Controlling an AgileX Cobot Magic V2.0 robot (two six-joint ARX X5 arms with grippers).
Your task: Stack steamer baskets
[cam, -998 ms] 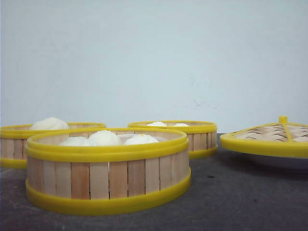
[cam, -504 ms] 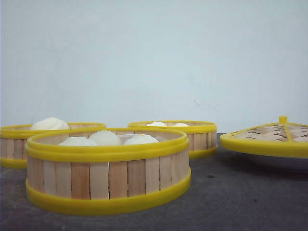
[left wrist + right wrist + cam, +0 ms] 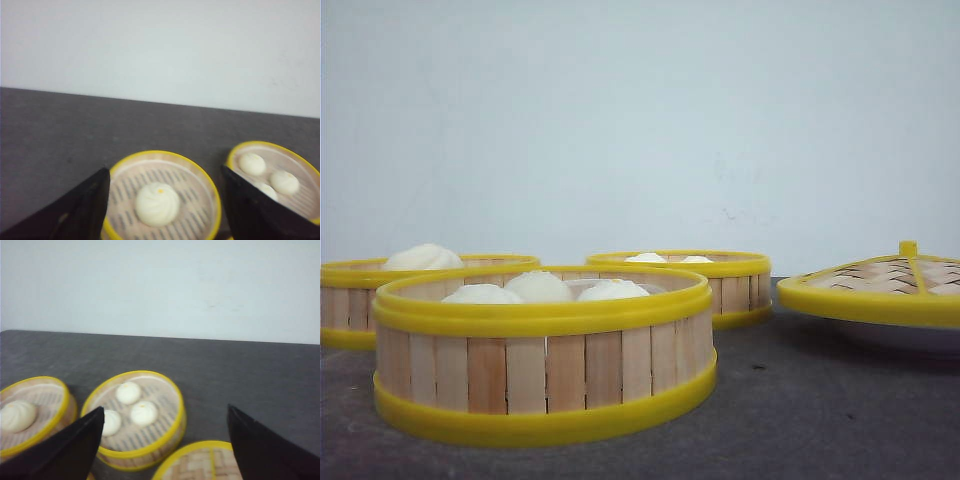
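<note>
Yellow-rimmed steamer baskets sat unstacked on the dark table (image 3: 840, 400): the near basket (image 3: 545, 355) in front, the left basket (image 3: 350, 300) and the far basket (image 3: 705, 285) behind it. The left gripper (image 3: 165, 205) hung spread wide above the left basket, which lay between its fingers, apart from both. The right gripper (image 3: 165, 440) hovered equally wide over the far basket, with the domed lid (image 3: 880, 290) beside it. Nothing had shifted since a second earlier.
</note>
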